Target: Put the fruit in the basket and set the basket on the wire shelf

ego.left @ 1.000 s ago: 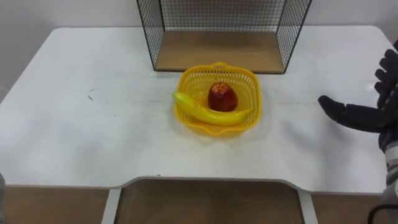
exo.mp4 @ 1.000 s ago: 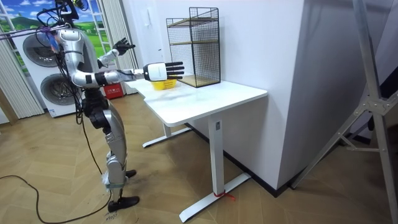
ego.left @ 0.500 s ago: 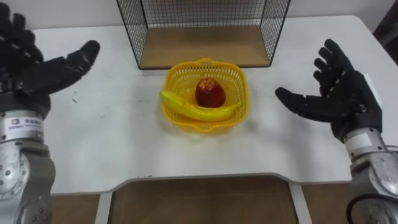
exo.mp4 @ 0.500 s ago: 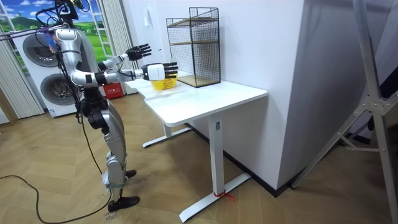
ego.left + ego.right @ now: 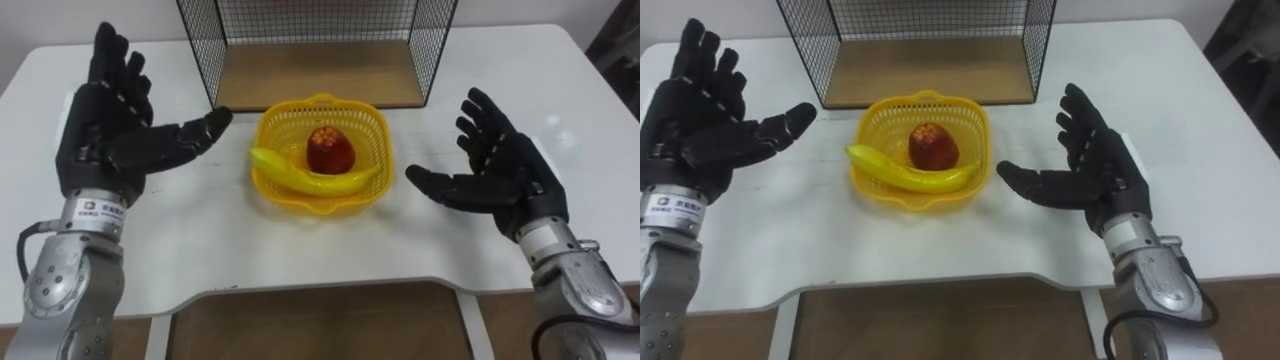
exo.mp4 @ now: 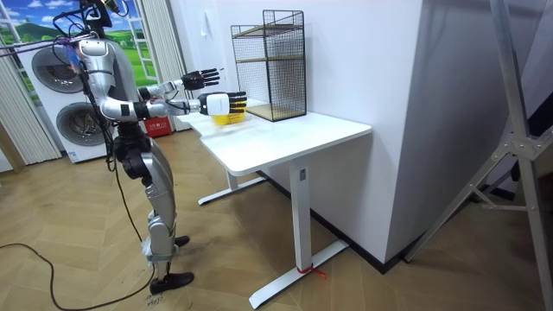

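Observation:
A yellow plastic basket (image 5: pixel 372 122) (image 5: pixel 872 122) stands on the white table just in front of the wire shelf (image 5: pixel 316 88). In it lie a yellow banana (image 5: pixel 310 181) and a red apple (image 5: pixel 329 152). My left hand (image 5: pixel 108 125) (image 5: pixel 692 122) hovers open to the left of the basket, palm turned toward it. My right hand (image 5: pixel 508 175) (image 5: pixel 1095 175) is open on the basket's right side, a short gap away. Neither hand touches the basket. In the room view the basket (image 6: pixel 226 117) sits between both raised hands.
The wire shelf has black mesh walls and a wooden floor panel, open toward me. The white table (image 5: pixel 250 250) has a cut-out at its front edge. In the room view I stand at the table's end, with washing machines (image 6: pixel 65 121) behind me.
Both hands came in toward the basket, the left from the far left and the right from the right edge. The camera view shifted, so the basket sits slightly further left.

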Motion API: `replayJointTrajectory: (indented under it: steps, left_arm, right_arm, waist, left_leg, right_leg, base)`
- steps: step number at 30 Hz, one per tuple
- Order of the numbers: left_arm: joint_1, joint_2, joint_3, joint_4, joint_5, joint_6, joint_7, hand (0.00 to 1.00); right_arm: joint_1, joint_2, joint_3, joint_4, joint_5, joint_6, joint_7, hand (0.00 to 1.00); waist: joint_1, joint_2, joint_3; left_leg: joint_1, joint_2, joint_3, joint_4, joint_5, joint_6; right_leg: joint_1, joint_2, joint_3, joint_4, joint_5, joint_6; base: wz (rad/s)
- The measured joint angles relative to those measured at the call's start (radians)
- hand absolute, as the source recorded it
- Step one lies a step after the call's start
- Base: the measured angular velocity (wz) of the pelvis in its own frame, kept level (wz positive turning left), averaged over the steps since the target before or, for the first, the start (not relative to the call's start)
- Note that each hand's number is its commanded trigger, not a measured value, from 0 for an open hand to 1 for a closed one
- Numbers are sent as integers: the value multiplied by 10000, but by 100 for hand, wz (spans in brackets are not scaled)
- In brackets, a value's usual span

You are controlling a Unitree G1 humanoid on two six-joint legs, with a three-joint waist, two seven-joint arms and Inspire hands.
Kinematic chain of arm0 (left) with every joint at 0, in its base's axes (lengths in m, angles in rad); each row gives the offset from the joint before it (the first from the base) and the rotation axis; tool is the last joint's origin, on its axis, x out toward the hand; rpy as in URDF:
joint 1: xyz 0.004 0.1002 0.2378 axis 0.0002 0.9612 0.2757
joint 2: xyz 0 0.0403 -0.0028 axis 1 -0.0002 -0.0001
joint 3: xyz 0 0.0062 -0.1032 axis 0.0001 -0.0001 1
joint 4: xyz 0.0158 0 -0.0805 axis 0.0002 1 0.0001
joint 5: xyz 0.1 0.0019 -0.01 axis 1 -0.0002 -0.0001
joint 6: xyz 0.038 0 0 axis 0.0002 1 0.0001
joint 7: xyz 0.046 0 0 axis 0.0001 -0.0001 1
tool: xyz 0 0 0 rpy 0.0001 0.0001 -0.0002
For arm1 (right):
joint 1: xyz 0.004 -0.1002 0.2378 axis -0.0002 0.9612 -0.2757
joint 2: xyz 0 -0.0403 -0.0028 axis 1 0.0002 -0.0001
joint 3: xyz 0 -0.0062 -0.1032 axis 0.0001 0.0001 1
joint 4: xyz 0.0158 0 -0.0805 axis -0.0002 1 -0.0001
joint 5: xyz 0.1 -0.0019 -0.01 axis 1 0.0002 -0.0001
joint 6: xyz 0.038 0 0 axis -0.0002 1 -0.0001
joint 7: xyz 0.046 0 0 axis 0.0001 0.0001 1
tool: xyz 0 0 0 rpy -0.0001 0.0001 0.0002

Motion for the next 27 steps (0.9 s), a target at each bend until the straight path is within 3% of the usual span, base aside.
replayJointTrajectory:
  steps: [12, 22, 27]
  left_arm:
    - [16, -290, -455, 957, 11, 155, -167, 0]
    - [26, -615, -445, 1522, 10, 180, -379, 0]
    - [26, -628, -447, 1522, 5, 206, -408, 0]
  right_arm:
    - [-460, 104, 385, 1, -4, 0, -38, 0]
    - [-538, 255, 362, 76, -12, 0, -35, 0]
    - [-793, 291, 362, 343, -6, 0, -97, 0]
  waist:
    - [1, -31, -3]
    - [18, -205, -5]
    - [8, -202, -6]
  left_leg:
    - [158, -15, 24, -154, 42, 3]
    - [334, -19, 22, -243, 48, -2]
    - [316, -19, 31, -268, 48, -1]
  right_leg:
    - [54, -2, 23, -6, 4, -3]
    - [248, 12, 10, -192, 40, 0]
    - [210, 13, 10, -201, 58, 4]
  base:
    - [-1]
    - [0]
    - [0]
